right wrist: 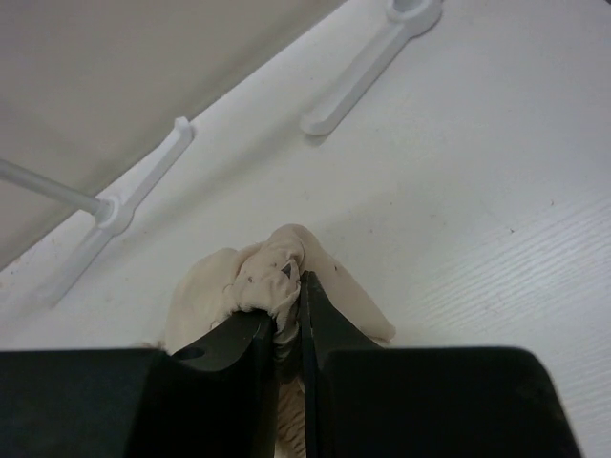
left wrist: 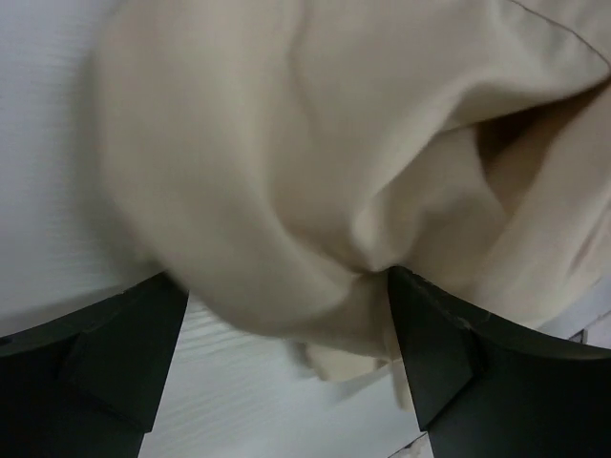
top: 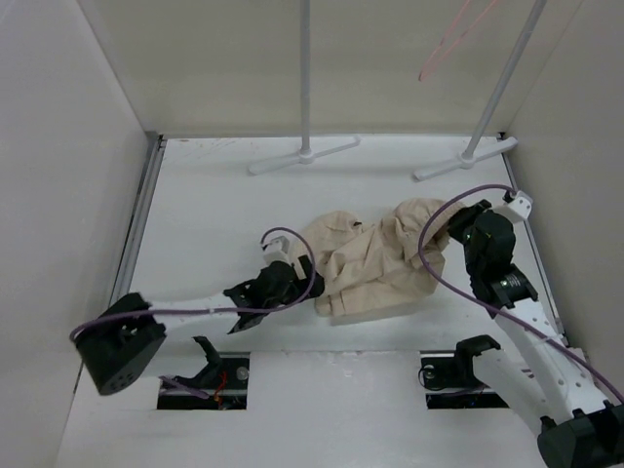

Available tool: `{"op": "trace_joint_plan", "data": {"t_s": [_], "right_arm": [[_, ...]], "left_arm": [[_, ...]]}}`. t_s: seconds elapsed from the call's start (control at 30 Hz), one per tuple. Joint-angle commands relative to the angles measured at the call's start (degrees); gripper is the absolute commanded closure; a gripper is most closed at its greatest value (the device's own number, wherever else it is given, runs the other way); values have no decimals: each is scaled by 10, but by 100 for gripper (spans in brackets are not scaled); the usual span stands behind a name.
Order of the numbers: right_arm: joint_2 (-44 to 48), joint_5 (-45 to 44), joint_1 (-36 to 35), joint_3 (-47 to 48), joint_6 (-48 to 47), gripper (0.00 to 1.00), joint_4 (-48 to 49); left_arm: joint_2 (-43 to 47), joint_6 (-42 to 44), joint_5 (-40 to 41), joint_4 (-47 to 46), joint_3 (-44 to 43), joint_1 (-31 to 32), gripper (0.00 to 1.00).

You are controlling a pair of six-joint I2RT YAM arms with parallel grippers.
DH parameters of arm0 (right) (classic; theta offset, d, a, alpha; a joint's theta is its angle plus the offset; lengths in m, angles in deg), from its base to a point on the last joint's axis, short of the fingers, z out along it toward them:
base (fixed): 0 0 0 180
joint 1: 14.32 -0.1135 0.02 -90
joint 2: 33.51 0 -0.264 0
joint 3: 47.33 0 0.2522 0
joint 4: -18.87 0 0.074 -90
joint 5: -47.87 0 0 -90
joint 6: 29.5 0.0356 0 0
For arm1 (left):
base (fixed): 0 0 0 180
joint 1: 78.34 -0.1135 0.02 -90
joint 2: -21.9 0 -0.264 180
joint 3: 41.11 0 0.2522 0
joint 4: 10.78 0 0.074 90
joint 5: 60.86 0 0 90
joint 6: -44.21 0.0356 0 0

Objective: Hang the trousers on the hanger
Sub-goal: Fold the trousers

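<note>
The beige trousers (top: 375, 258) lie crumpled in a heap on the white table. My left gripper (top: 297, 276) is open at the heap's left edge, with a fold of the cloth (left wrist: 315, 191) bulging between its spread fingers (left wrist: 434, 353). My right gripper (top: 456, 222) is shut on a pinch of the trousers (right wrist: 277, 277) at the heap's far right end. The pink hanger (top: 453, 37) hangs high at the back right, only partly in view, well away from both grippers.
Two grey-white rack poles stand at the back on flat feet (top: 304, 154) (top: 466, 158), which also show in the right wrist view (right wrist: 368, 67). White walls enclose the table on the left, back and right. Two openings (top: 205, 380) sit at the near edge.
</note>
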Motion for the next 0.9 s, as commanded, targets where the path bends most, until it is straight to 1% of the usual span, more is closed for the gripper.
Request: {"op": "trace_joint_plan", "data": {"t_s": [0.0, 0.03, 0.07, 0.1, 0.13, 0.17, 0.2, 0.23, 0.3, 0.33, 0.4, 0.47, 0.57, 0.63, 0.7, 0.73, 0.8, 0.87], "right_arm": [[27, 11, 11, 8, 18, 92, 42], [27, 16, 11, 8, 18, 92, 43], [27, 20, 11, 8, 19, 92, 45], [25, 23, 10, 6, 21, 92, 48], [23, 23, 10, 3, 25, 92, 49], [22, 20, 6, 1, 27, 92, 52], [21, 19, 3, -1, 28, 92, 55], [21, 19, -1, -5, 29, 92, 62], [20, 19, -10, -8, 33, 92, 71], [18, 22, -13, -7, 37, 92, 71], [12, 27, -26, 2, 40, 92, 71], [2, 26, -63, 18, 40, 92, 71], [-37, 24, -150, 67, 37, 92, 72], [-93, 22, -237, 130, 28, 92, 79], [-169, 16, -320, 217, 3, 93, 88], [-208, 14, -359, 275, -21, 93, 85], [-263, -4, -415, 374, -76, 95, 79], [-268, -26, -437, 411, -89, 95, 84]], "left_arm": [[-93, 2, 11, -118, -64, 55, 15], [-127, 1, 14, -126, -81, 71, 17], [-157, 0, 17, -136, -97, 85, 20], [-185, -3, 21, -146, -114, 98, 26], [-209, -1, 21, -158, -131, 108, 39], [-229, 0, 22, -166, -145, 115, 53], [-246, -3, 23, -174, -155, 119, 65], [-260, -4, 22, -184, -167, 116, 74], [-261, -11, 26, -215, -168, 107, 87], [-245, -10, 39, -251, -155, 95, 91], [-200, -1, 65, -281, -128, 64, 93], [-119, 20, 79, -261, -99, 0, 93], [36, 46, 82, -156, -66, -133, 94], [145, 49, 80, -67, -59, -236, 94], [234, 55, 76, 12, -77, -335, 94], [265, 59, 67, 44, -95, -382, 93], [291, 60, 37, 88, -148, -469, 91], [284, 56, -20, 107, -205, -529, 88]]}}
